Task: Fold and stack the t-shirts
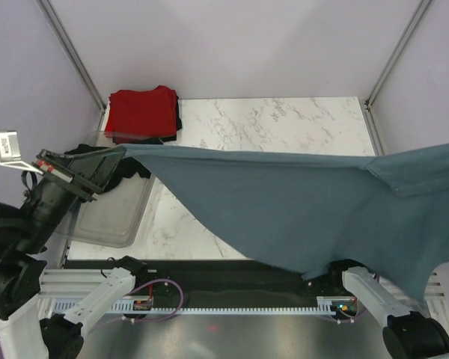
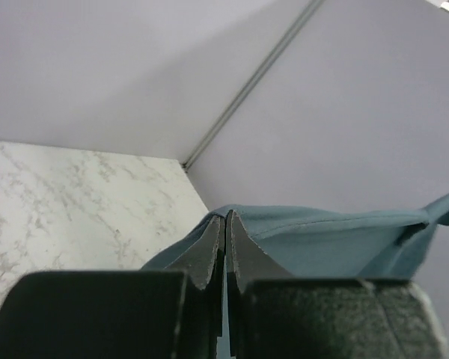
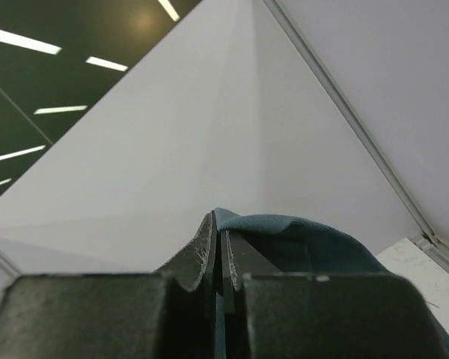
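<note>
the slate blue-grey t-shirt (image 1: 299,202) hangs in the air, stretched between the two arms like a sheet on a line. the left gripper (image 2: 225,224) has its jaws pressed together on one edge of the cloth — its wrist view shows the hem coming out right at the fingertips — and the right gripper (image 3: 217,224) is clamped on another edge in the same way. in the top view the right gripper lies beyond the right border, so which part it pinches (a sleeve or shoulder, perhaps) cannot be told for sure.

the shirt's long axis runs left to right across the marble table (image 1: 284,123), high at both held ends, with the loose middle sagging to a point over the near edge, by the arm bases. the bare table therefore lies beyond the cloth, away from the robot, and the likely next move is to carry both ends forward and down together so it lands flat.

the red t-shirt (image 1: 141,111) sits folded at the far left corner on what looks like the black t-shirt (image 1: 177,116), just beyond the tray (image 1: 108,217). that stack is nearer the left arm.
</note>
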Robot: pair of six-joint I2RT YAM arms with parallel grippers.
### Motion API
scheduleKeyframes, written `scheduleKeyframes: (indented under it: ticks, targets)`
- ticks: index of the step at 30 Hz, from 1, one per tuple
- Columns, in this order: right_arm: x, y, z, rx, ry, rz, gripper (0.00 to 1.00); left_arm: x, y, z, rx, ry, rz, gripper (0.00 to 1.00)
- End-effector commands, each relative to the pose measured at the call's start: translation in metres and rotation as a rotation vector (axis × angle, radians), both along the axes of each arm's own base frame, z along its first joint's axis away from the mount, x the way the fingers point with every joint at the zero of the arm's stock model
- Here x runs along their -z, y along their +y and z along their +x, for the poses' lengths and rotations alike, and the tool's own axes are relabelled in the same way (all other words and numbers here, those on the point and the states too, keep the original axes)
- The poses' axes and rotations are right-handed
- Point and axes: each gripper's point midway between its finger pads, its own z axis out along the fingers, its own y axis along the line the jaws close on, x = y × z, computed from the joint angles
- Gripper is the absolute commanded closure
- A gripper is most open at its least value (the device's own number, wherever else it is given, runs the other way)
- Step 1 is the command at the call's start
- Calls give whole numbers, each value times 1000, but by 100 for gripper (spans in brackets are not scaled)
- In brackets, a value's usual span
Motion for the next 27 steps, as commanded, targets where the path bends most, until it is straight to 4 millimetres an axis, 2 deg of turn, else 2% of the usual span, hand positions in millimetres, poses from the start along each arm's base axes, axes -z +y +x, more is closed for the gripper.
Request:
scheduleKeyframes:
  ticks: [1, 4, 7, 11, 13, 18, 20, 23, 24, 26, 27]
  targets:
    - [-43, -4, -45, 4, -214, -71, 94, -38, 1, -34, 59, -214, 15, 98]
    - [-60, 5, -68, -56, -296, -124, 91, -55, 4, -59, 91, -330, -13, 98]
    - [-70, 11, -79, -102, -345, -148, 91, -58, 3, -66, 110, -356, -26, 98]
    - [-69, 2, -92, -90, -372, -122, 92, -60, 3, -82, 146, -402, -36, 98]
    - [-68, -3, -105, -79, -395, -120, 92, -61, 5, -89, 146, -424, -34, 98]
    - [-66, -6, -125, -104, -436, -125, 92, -74, 15, -112, 131, -508, -34, 98]
    - [-66, -4, -126, -110, -436, -138, 92, -80, 16, -121, 141, -537, -27, 98]
    - [-66, 2, -118, -124, -417, -168, 92, -81, 13, -122, 152, -553, -6, 98]
    - [-66, 4, -108, -120, -394, -168, 93, -79, 11, -116, 152, -541, 5, 98]
    - [-58, 4, -84, -108, -320, -158, 94, -71, 5, -87, 126, -472, 31, 98]
    - [-54, 4, -68, -96, -272, -155, 94, -57, 2, -69, 107, -394, 51, 98]
